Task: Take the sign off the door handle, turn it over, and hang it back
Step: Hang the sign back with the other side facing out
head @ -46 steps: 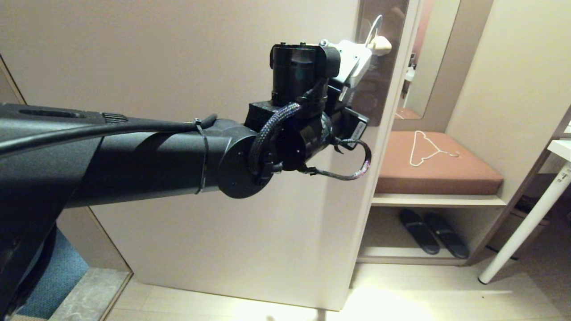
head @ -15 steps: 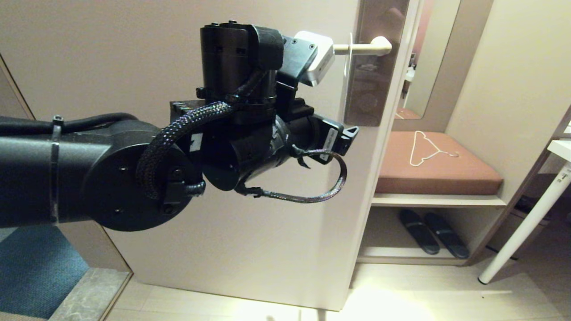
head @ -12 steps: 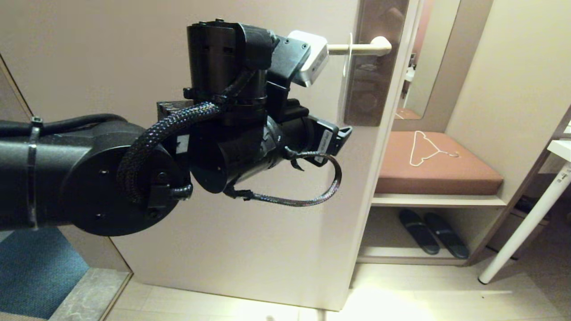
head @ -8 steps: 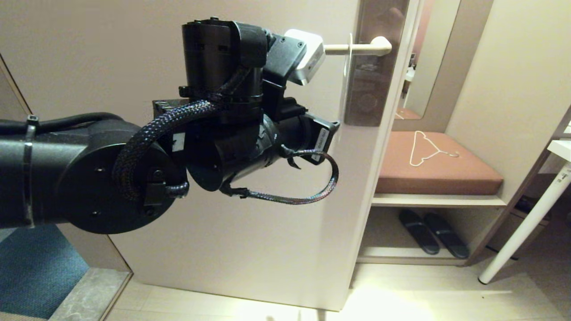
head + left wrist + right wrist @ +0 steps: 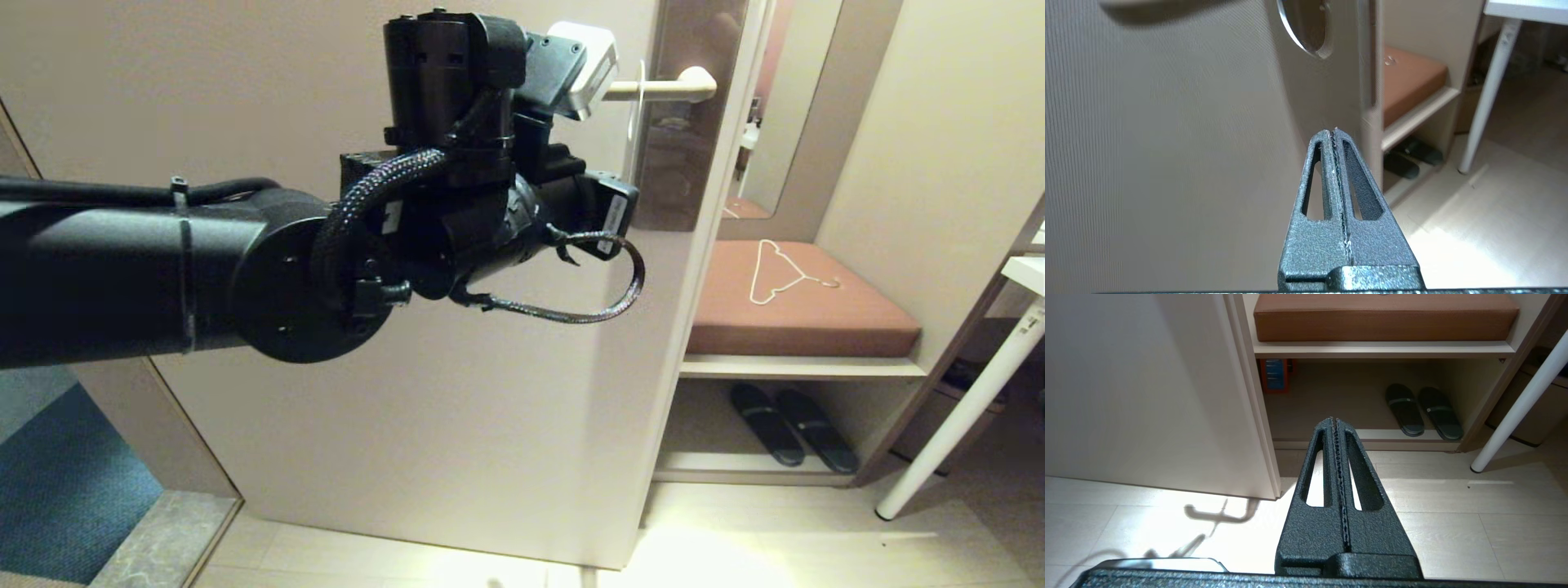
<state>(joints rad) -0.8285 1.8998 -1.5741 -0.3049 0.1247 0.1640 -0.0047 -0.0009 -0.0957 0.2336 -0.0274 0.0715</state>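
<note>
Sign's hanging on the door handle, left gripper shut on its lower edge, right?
Half right. The sign hangs on the door handle, but the left wrist view shows the left gripper shut on nothing, its fingertips clear of the card.

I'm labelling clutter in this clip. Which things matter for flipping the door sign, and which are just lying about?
Job: sign, door handle, left hand.
Lying about: white hanger, slippers, brown cushion, table leg, parked right hand.
</note>
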